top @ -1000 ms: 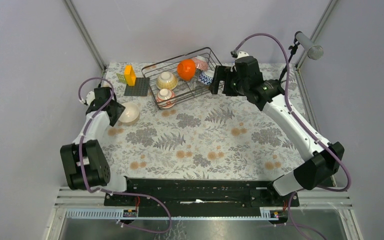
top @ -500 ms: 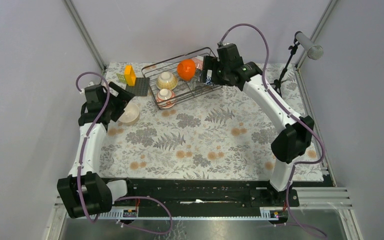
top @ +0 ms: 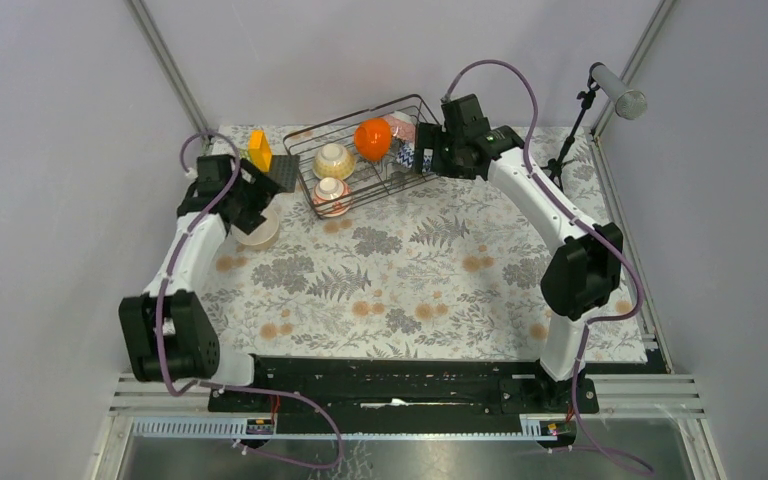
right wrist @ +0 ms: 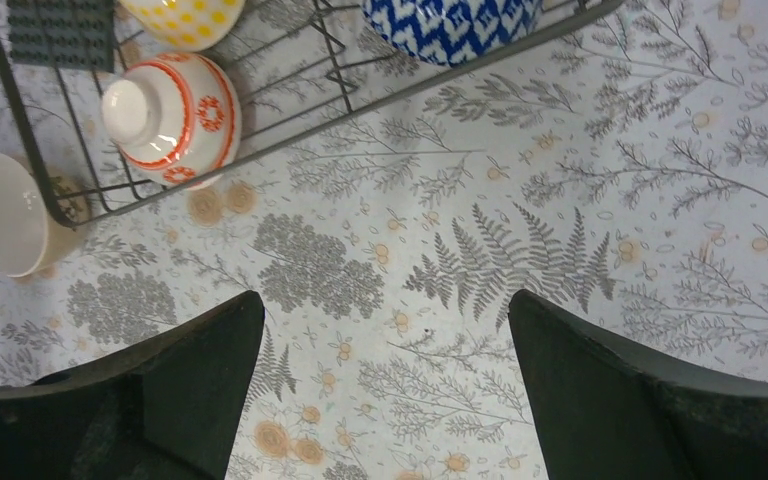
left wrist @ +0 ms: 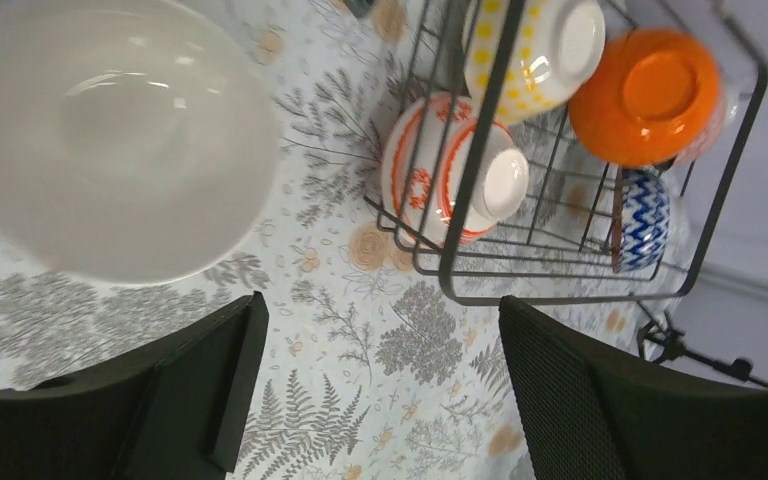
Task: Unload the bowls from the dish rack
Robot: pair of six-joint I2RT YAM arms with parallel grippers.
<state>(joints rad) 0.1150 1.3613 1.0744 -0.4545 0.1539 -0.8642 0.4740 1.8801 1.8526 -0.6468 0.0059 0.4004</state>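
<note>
**Five small bowls are sitting in the dark wire dish rack (top: 368, 176), one is resting outside it**

You are looking at the rack standing along the far edge of the tabletop, a little left of its middle. Inside it, the bright orange bowl (top: 372, 138) is leaning toward the far side, with the pinkish patterned bowl (top: 401, 127) just beside it on the right. The blue-and-white zigzag bowl (right wrist: 450, 25) is resting at the rack's right end. The cream bowl with yellow dots (left wrist: 535, 45) and the white bowl with red pattern (left wrist: 450, 170) are sitting upside down at the left end.

The plain cream bowl (left wrist: 120, 140) is sitting upright on the floral cloth (top: 410, 270) near the left edge, just outside the rack.

Your left gripper (left wrist: 380, 390) is hovering by that bowl, fingers spread wide and gripping nothing. Your right gripper (right wrist: 380, 370) is hanging at the rack's right end near the zigzag bowl, fingers likewise spread, nothing between them.

A yellow block (top: 259, 150) and a flat dark square plate (top: 278, 173) are sitting by the far left corner.
</note>
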